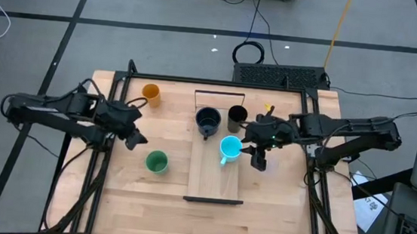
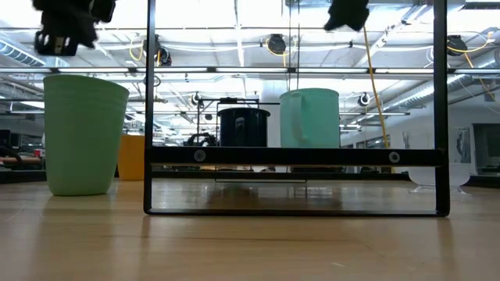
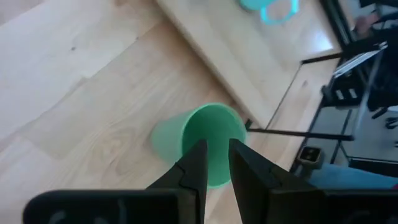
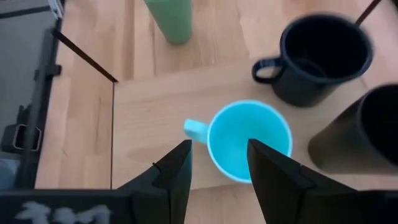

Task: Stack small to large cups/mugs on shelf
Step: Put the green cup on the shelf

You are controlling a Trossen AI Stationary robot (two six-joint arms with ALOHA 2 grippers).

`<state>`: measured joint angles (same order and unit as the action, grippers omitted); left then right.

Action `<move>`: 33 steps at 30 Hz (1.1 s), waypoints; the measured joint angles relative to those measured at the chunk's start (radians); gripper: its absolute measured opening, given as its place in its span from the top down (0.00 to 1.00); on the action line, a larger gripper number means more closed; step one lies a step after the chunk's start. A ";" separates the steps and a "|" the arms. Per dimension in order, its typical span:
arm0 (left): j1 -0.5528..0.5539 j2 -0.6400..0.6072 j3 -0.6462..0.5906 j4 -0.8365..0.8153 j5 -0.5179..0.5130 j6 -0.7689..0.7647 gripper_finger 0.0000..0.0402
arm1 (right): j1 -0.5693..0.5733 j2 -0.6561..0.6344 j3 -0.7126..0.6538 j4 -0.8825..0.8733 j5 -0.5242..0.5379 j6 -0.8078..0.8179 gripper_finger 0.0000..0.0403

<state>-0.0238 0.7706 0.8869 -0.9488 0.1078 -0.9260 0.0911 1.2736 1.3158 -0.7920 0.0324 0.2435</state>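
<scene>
Turquoise glaze marked the blue mug [image 4: 249, 142], which stood on the shelf [image 1: 215, 184] with its handle turned toward the green cup's side. The right gripper [image 4: 217, 163] hung above it with its fingers parted and nothing between them. Beyond the blue mug on the same board stood the dark mug [image 1: 207, 120], round-bodied with a loop handle, and beside it the tall black cup [image 1: 237, 118], straight-sided and matt.

The left gripper [image 3: 214, 163] hovered over the green cup [image 1: 157, 162], which stood upright on the bare worktop [image 1: 140, 202] just off the shelf's long edge. Its fingers stood narrowly apart and gripped nothing. The orange cup [image 1: 151, 94] remained on the worktop near the far left corner, well apart from the rest. A clear cup could not be made out with certainty.

In my judgement the work stood part done: three vessels were on the shelf, none nested. The green cup looked the likely next pick, calling for a descent with one finger inside the rim, as its ribbed, tapering plastic wall might slip. The shelf was pale smooth wood with dark end strips.
</scene>
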 joint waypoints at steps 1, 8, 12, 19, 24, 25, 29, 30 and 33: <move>-0.006 0.020 0.025 0.000 -0.014 0.000 0.84 | 0.000 -0.001 -0.018 0.010 -0.003 0.007 0.64; -0.062 0.200 0.316 -0.296 -0.164 0.061 0.84 | 0.002 -0.030 -0.128 0.106 -0.008 0.031 0.64; -0.069 0.306 0.432 -0.474 -0.186 0.056 0.84 | -0.001 -0.068 -0.152 0.165 -0.009 0.023 0.64; -0.116 0.483 0.432 -0.462 -0.089 0.039 0.84 | -0.041 -0.125 -0.152 0.196 -0.007 -0.001 0.64; -0.149 0.530 0.433 -0.381 -0.075 0.032 0.84 | -0.049 -0.159 -0.152 0.189 -0.007 -0.010 0.64; -0.151 0.535 0.433 -0.380 -0.077 0.025 0.84 | -0.049 -0.165 -0.152 0.189 -0.007 -0.012 0.64; -0.159 0.539 0.433 -0.381 -0.095 -0.011 0.84 | -0.049 -0.177 -0.152 0.182 -0.007 -0.020 0.64; -0.160 0.539 0.433 -0.382 -0.099 -0.011 0.84 | -0.049 -0.180 -0.152 0.179 -0.007 -0.021 0.64; -0.163 0.539 0.433 -0.380 -0.109 -0.012 0.84 | -0.049 -0.184 -0.152 0.184 -0.007 -0.028 0.64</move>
<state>-0.1867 1.3098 1.3197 -1.3292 -0.0010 -0.9380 0.0425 1.0894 1.1641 -0.6079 0.0257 0.2155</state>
